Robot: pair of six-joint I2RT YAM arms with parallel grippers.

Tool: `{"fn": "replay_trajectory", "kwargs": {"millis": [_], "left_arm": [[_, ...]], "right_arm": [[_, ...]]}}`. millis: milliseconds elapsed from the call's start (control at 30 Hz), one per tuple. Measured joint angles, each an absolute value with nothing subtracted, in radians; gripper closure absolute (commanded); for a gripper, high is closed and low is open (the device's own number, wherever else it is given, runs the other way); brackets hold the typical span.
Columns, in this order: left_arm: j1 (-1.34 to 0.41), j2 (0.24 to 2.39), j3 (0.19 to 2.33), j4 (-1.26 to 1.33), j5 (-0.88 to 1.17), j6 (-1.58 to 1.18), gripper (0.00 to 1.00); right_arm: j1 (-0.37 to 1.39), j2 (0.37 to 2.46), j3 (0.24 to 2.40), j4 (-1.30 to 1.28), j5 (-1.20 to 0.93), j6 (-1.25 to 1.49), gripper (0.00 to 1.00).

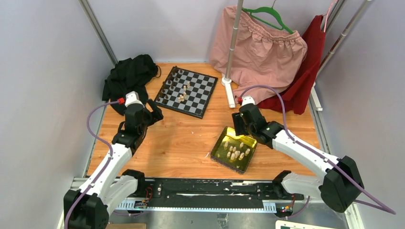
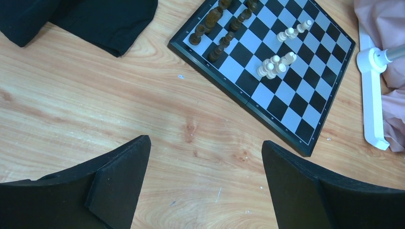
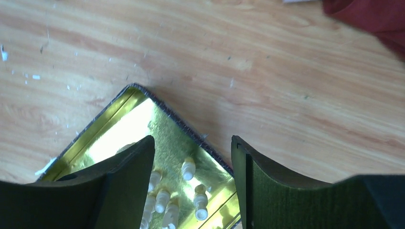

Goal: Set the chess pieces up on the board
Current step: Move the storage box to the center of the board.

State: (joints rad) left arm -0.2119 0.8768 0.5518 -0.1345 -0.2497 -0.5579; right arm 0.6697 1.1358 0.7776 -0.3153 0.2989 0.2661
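Picking a cream piece out of the tray (image 1: 218, 141) is judged to be the step in hand. The right claw (image 3: 191, 143) hangs above the tray's far corner, jaws apart, nothing between them. Several cream pieces (image 1: 236, 151) lie in the tray, some touching one another. The board (image 1: 203, 95) sits at the far side of the surface (image 1: 181, 143), left of centre and well apart from the tray. Dark pieces (image 2: 215, 33) stand in two rows along its far-left edge. A cream cluster (image 2: 277, 64) stands bunched near its middle, not on a home row.

Procedure:
1. Select a piece lying apart from its neighbours, such as the lone piece (image 3: 188, 168) below the claw, so the jaws close on one piece only.
2. Turn the claw so the jaws cross the piece's long axis, then descend almost to the tray floor.
3. Close gently. The floor looks slick, and a piece may skid or roll.
4. Lift clear of the tray wall before travelling to the board.
5. Set the piece upright on the near-right rows, opposite the dark pieces.

The left claw (image 2: 205, 143) is spread and empty above bare surface by the board's near-left edge. Keep it out of the right arm's path.
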Motion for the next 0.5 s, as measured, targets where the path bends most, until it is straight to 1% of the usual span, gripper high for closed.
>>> {"fn": "replay_trajectory", "kwargs": {"millis": [133, 233, 500], "left_arm": [[-0.212, 0.877, 0.552, -0.134, -0.244, -0.562, 0.08], [-0.212, 0.877, 0.552, -0.134, -0.239, -0.569, 0.08], [-0.212, 0.88, 0.552, -0.131, -0.224, -0.578, 0.08]], "right_arm": [[0.672, 1.161, 0.745, -0.315, 0.218, 0.263, 0.37], [0.675, 1.21, 0.74, -0.315, 0.196, 0.262, 0.37], [0.676, 1.323, 0.74, -0.305, 0.214, 0.253, 0.38]]}}
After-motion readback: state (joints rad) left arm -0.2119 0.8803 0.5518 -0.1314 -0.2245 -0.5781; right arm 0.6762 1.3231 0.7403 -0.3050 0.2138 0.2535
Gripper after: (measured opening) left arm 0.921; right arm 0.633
